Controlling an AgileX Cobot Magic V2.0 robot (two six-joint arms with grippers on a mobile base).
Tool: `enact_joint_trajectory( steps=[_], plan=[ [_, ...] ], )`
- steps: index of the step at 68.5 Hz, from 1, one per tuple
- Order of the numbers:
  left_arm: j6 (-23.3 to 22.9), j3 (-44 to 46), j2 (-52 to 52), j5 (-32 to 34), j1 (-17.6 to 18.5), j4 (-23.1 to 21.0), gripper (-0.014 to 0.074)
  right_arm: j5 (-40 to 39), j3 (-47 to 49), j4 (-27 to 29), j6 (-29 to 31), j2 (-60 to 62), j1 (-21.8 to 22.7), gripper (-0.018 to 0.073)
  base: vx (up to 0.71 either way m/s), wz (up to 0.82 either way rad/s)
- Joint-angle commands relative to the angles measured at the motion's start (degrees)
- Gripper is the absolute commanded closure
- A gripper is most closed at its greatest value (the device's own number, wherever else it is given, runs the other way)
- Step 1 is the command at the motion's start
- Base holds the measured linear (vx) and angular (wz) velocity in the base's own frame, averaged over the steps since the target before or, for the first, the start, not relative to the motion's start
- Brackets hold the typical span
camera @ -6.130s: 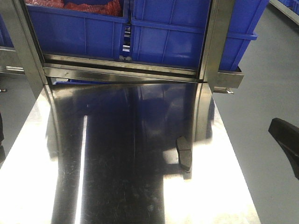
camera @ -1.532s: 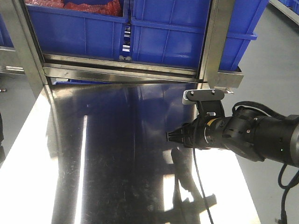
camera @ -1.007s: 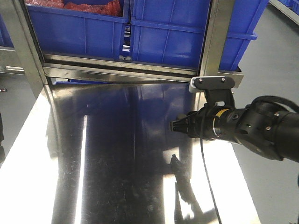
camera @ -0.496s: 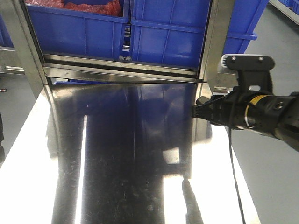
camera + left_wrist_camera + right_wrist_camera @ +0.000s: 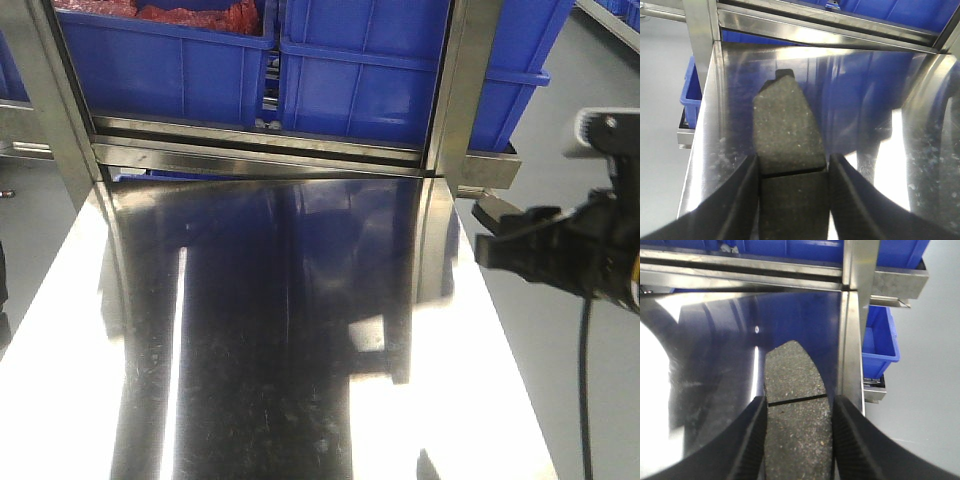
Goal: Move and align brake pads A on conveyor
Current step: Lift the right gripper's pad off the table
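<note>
Left tool (image 5: pixel 792 167) is clamped tight on a brake pad (image 5: pixel 785 120), far as I can see, held above the bench (image 5: pixel 865 125) near its left edge. Right tool (image 5: pixel 797 407) is squeezing a second brake pad (image 5: pixel 794 372) by the bench's right edge. Blue crates (image 5: pixel 380 90) sit past the far edge.
</note>
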State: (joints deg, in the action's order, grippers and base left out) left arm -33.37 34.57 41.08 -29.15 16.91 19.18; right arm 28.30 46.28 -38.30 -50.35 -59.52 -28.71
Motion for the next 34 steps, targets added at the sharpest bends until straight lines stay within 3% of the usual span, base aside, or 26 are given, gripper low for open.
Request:
enact_joint_trajectory(
  steps=[1, 34],
  plan=[
    [-0.2, 1.5, -0.3, 4.6, 0.3, 0.9, 0.0478, -4.0, -1.0, -3.2, -0.1, 4.3, 0.1, 0.051, 0.0, 0.0],
    [-0.2, 1.5, -0.3, 4.6, 0.3, 0.9, 0.0478, -4.7, -3.8, -4.1, 0.1, 11.4, 0.1, 0.051, 0.0, 0.0]
  ],
)
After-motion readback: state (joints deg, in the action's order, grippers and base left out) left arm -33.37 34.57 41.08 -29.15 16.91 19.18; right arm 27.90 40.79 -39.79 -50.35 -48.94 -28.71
